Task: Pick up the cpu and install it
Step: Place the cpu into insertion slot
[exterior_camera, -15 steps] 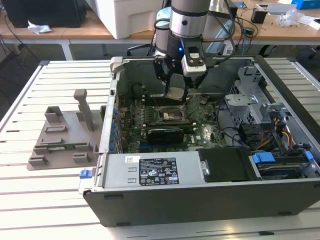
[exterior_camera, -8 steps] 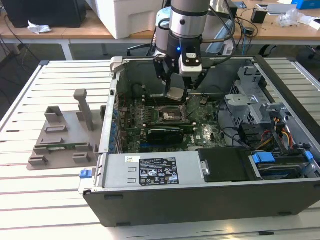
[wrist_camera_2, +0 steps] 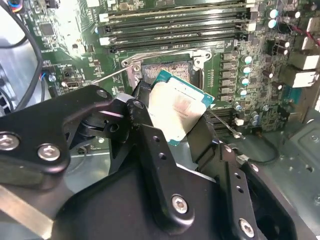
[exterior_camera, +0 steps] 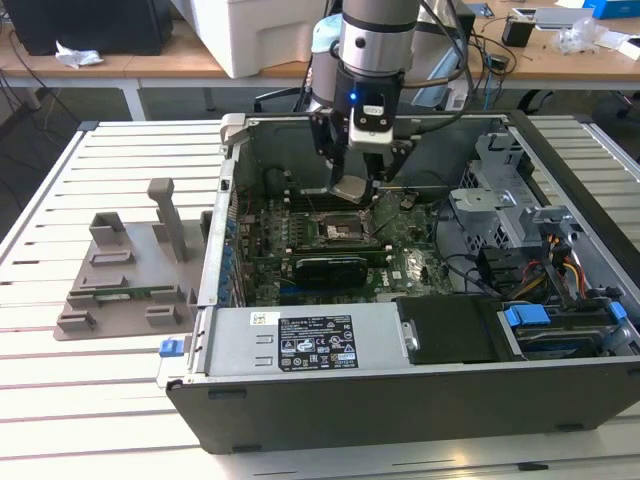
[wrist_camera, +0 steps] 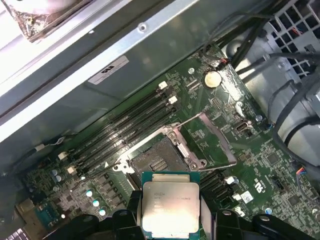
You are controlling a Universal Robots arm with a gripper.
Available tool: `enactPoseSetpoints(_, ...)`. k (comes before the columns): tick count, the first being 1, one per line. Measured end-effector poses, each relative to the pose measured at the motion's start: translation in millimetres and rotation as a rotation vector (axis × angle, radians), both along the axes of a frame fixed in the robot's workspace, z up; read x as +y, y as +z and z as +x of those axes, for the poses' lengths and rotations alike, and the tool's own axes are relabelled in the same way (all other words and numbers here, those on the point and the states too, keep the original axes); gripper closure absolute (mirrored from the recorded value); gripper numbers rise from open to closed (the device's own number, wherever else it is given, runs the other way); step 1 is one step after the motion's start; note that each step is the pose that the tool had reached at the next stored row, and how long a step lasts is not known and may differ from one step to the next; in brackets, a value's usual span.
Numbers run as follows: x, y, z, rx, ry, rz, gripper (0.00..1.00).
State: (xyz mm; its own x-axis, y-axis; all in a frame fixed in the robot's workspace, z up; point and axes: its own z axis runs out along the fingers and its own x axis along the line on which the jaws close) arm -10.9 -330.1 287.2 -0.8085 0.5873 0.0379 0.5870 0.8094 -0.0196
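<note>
The cpu [wrist_camera_2: 176, 110], a flat square chip with a silver-grey metal top and a thin green edge, is clamped between the black fingers of my gripper [wrist_camera_2: 172, 117]. It also shows in the first wrist view as the cpu [wrist_camera: 170, 210], and in the exterior view as the cpu [exterior_camera: 352, 188] under the gripper [exterior_camera: 353, 185]. The chip hangs tilted a little above the motherboard. Just beyond it lies the open cpu socket [wrist_camera: 157, 160] with its metal frame lifted; the socket [exterior_camera: 340, 231] sits in the middle of the board, below the gripper.
The open computer case [exterior_camera: 420, 395] lies on a white slatted table. A black card with a fan [exterior_camera: 320, 270] sits near the socket, beside memory slots [wrist_camera: 125, 130]. Drive cages and cables [exterior_camera: 540, 260] fill the exterior view's right. A grey fixture tray [exterior_camera: 125, 275] stands left of the case.
</note>
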Motion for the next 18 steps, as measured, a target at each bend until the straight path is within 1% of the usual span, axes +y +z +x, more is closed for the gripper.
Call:
enactPoseSetpoints(4,0.0,0.0,0.0,0.0000,-0.049,-0.0033,0.45)
enactPoseSetpoints(6,0.0,-0.1,0.0,0.0000,-0.089,-0.0055,0.45)
enactPoseSetpoints(9,0.0,-0.2,0.0,0.0000,-0.129,-0.0076,0.45)
enactPoseSetpoints(10,0.0,-0.2,0.0,0.0001,-0.162,-0.0094,0.45)
enactPoseSetpoints(14,0.0,-0.4,0.0,0.0000,-0.220,-0.0134,0.45)
enactPoseSetpoints(16,0.0,-0.6,0.0,-0.0002,-0.261,-0.0171,0.45)
enactPoseSetpoints(18,0.0,-0.6,0.0,-0.0003,-0.285,-0.0196,0.45)
